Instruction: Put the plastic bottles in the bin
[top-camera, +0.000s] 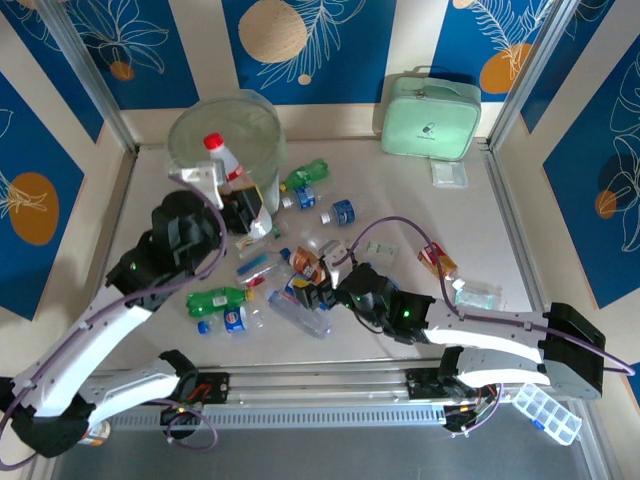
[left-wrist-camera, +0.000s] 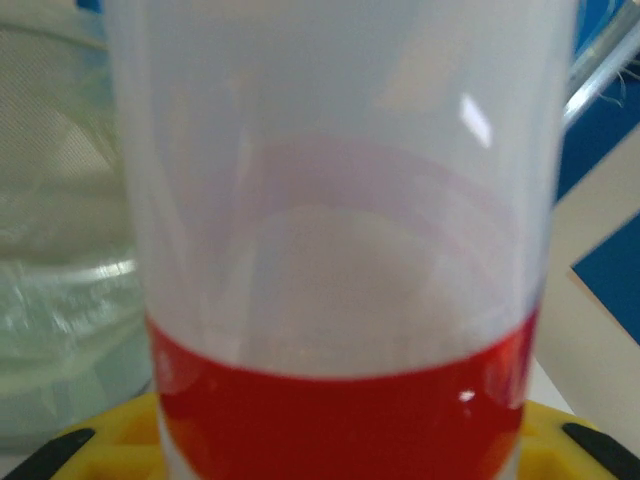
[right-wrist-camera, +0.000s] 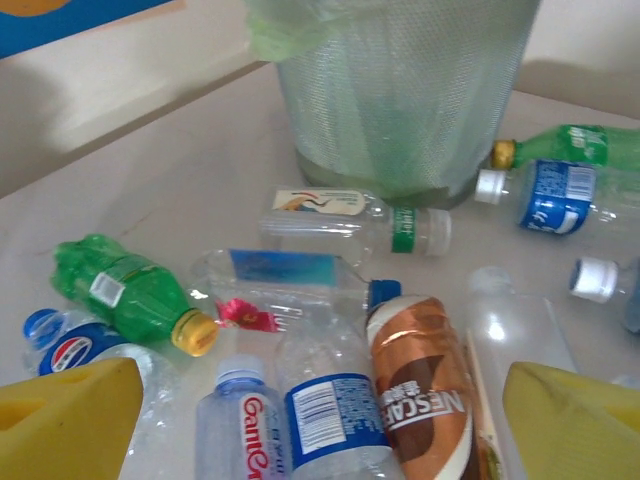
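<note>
A clear red-labelled bottle (left-wrist-camera: 340, 250) is clamped in the left end effector (top-camera: 228, 185), with the bin (top-camera: 258, 120) just beyond it. The right end effector (right-wrist-camera: 320, 420) is spread wide, a Nescafé bottle (right-wrist-camera: 425, 400) lying well below its fingers on the tabletop (top-camera: 400, 200).

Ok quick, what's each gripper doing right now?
Left gripper: closed on a red-capped bottle, next to the bin.
Right gripper: open, fingers spread above the loose bottles, empty.
</note>
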